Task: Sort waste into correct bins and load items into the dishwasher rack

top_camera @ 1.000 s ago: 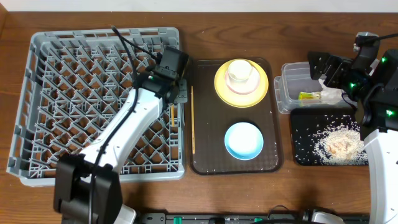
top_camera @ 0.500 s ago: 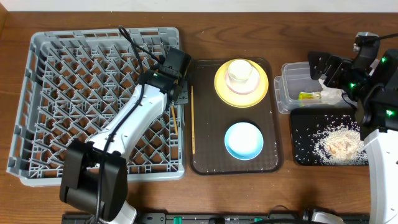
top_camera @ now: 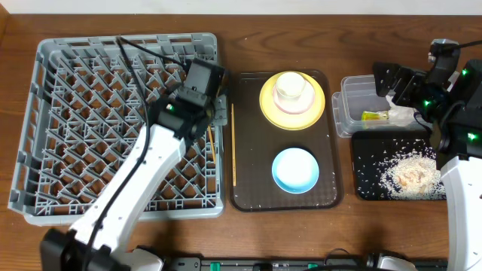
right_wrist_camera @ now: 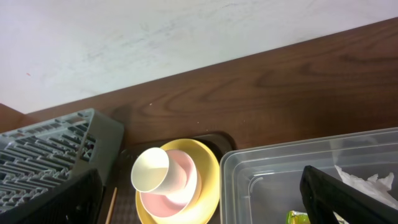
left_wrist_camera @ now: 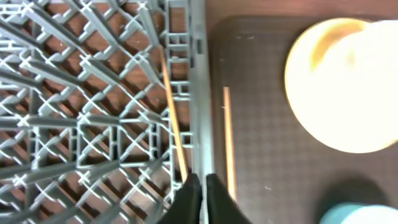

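1. Chopsticks are lying apart: one chopstick (left_wrist_camera: 173, 118) is resting inside the dishwasher rack (left_wrist_camera: 74, 124) along its right wall, and the other chopstick (left_wrist_camera: 228, 143) is lying on the brown tray (left_wrist_camera: 261, 162), just beside that wall.
2. Left gripper (left_wrist_camera: 201, 190) is hanging over the rack's rim with its fingers pressed together, visibly pinching nothing; the racked chopstick's near end is sitting just beside them.
3. Right gripper (right_wrist_camera: 200, 176) is hovering, spread wide, above the clear tub (right_wrist_camera: 261, 168), which is holding the wrapper (top_camera: 373, 116) and napkin (right_wrist_camera: 367, 180).
4. Yellow plate (top_camera: 267, 102) and light-blue bowl (top_camera: 295, 169) are sitting on the brown tray.
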Available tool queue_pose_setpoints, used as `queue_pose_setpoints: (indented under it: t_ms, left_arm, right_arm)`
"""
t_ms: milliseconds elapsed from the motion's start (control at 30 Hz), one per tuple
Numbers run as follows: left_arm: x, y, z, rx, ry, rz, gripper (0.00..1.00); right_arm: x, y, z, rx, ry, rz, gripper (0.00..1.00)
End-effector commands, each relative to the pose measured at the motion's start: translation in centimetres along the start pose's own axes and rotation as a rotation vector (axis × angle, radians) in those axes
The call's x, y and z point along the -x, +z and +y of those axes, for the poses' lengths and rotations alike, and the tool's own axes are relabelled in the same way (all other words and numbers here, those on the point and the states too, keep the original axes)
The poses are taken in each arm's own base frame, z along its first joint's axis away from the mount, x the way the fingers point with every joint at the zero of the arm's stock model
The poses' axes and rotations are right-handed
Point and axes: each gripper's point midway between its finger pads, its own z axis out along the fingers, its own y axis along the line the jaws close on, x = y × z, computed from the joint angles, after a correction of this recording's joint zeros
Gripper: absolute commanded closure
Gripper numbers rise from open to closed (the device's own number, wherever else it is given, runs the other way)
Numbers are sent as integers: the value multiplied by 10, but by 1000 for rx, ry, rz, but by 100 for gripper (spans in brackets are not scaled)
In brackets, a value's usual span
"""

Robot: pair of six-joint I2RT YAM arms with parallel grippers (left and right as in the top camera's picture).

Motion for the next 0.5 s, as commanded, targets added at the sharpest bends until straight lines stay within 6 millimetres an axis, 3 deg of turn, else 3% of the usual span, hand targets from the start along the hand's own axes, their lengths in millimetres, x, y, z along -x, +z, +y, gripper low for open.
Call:
queue_pose_setpoints:
  t_ms: [0,233,467]
  left_arm:
    - [-16,1,-12,-13,8,45,94]
    - [-50,22,-36,-2,86,139,94]
    - [-68,57,-25,157,23,182,94]
  right_arm:
    - [1,-1,0,7,-13,0,1]
    - [1,-1,0,7,-13,0,1]
    - [0,-1,0,7,-13,1,1]
